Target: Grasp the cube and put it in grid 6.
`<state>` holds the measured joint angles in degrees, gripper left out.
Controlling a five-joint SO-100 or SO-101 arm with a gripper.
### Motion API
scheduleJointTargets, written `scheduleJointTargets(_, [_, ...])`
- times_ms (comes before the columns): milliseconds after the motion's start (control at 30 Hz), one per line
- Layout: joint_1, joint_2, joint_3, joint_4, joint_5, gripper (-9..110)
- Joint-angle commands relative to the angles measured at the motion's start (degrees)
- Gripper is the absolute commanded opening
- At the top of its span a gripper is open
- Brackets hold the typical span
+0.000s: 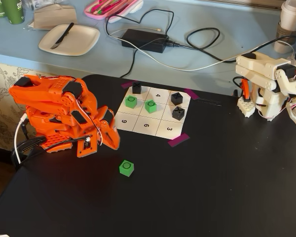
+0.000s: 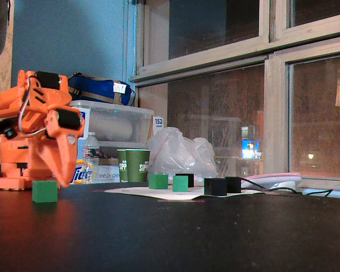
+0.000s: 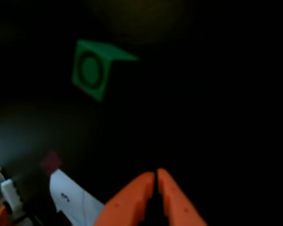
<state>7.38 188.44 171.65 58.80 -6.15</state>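
Note:
The cube is bright green with a dark circle on top. It sits alone on the black table, in front of the white sheet. The wrist view shows the cube at upper left, well ahead of the fingertips. In a fixed view the cube stands just left of the gripper tip. Grid 6 is the bare middle cell of the sheet's near row, between 9 and 3. My orange gripper hangs folded down close to the arm's base, beside the sheet's 9 corner. The gripper is shut, tips touching, with nothing in it.
Two more green cubes and three black cubes occupy other cells of the sheet. Purple tape holds its corners. A white arm stands at the right. A plate, cables and a power brick lie behind.

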Motion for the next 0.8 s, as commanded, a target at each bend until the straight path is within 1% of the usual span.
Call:
scheduleJointTargets(0, [-0.1,-6.2,-8.5,1.5,-0.3,0])
scheduleJointTargets(100, [0.2,-14.5,-15.5,1.1,0.2,0])
scheduleJointTargets(267, [1.5,-25.6,-24.6,-3.1,-1.8,0])
scheduleJointTargets(433, [5.2,-36.5,-33.8,-4.3,-3.4,0])
scheduleJointTargets(600, [6.5,-39.1,-36.7,-5.0,-7.5,0])
scheduleJointTargets(700, [5.9,-40.3,-38.8,-3.0,-7.1,0])
scheduleJointTargets(767, [5.4,-43.2,-43.3,-0.4,-6.2,0])
